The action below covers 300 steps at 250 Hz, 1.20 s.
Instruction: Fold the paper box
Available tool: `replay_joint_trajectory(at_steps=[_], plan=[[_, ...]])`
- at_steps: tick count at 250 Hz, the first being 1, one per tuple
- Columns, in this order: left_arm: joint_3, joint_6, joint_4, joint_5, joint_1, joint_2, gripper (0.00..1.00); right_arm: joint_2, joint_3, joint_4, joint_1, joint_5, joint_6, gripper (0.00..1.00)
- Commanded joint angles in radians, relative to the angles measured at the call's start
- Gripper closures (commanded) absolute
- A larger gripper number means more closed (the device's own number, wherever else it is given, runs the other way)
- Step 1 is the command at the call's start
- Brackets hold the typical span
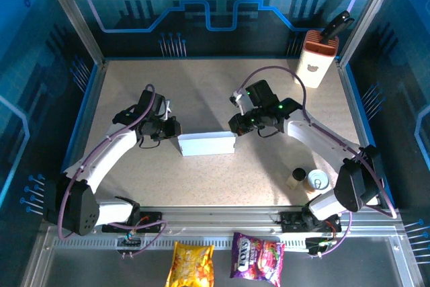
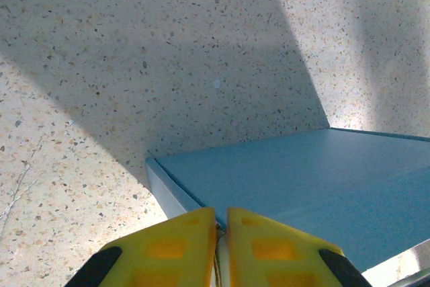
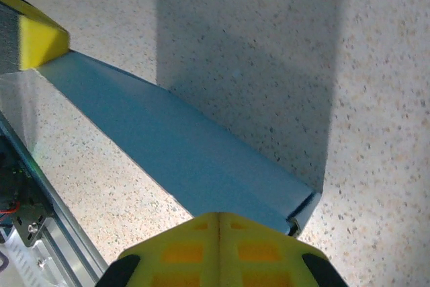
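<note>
The paper box [image 1: 207, 144] stands upright near the middle of the table [image 1: 201, 92], a little closer to the near edge than the far one, with its long side running left to right. It is folded up into a shallow, closed rectangle.

The left gripper [image 2: 221, 212] sits at the left end of the box. Its yellow fingers are pressed almost together with only a thin slit between them. They seem to pinch the thin end wall of the box, though the slit is too narrow to be sure. In the left wrist view the flat side of the box stretches away from the fingertips to the right.

The right gripper [image 3: 218, 216] is at the right end of the box, its fingers fully together with nothing between them. Its tips are just beside the box's end corner.

A tall white-and-orange container [image 1: 316, 58] stands in the far right corner of the table. A can [image 1: 317, 180] and a small brown cup [image 1: 296, 178] stand side by side near the near edge on the right, well apart from the box. Two snack bags, one yellow [image 1: 191, 264] and one purple [image 1: 257, 258], lie below the table's near edge.
</note>
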Motion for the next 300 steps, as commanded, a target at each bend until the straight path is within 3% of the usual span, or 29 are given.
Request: replay_joint_trajectory(at_steps=[1, 77, 142, 187, 237, 300], plan=[[-0.050, -0.005, -0.093, -0.036, -0.011, 0.027, 0.85, 0.015, -0.041, -0.028, -0.005, 0.008, 0.066, 1.00], [-0.024, -0.006, -0.106, -0.037, -0.011, 0.005, 0.85, 0.037, -0.092, -0.014, 0.004, 0.028, 0.070, 1.00], [0.082, -0.035, -0.155, 0.005, -0.012, -0.087, 0.77, 0.043, -0.110, -0.012, 0.008, 0.033, 0.073, 1.00], [0.101, -0.056, -0.150, 0.097, -0.026, -0.092, 0.85, 0.043, -0.114, -0.013, 0.010, 0.035, 0.072, 1.00], [0.072, -0.057, -0.117, 0.107, -0.040, -0.067, 0.93, 0.042, -0.114, -0.017, 0.012, 0.042, 0.070, 1.00], [-0.083, -0.060, -0.065, 0.076, -0.040, -0.021, 0.97, 0.032, -0.113, -0.027, 0.013, 0.043, 0.076, 1.00]])
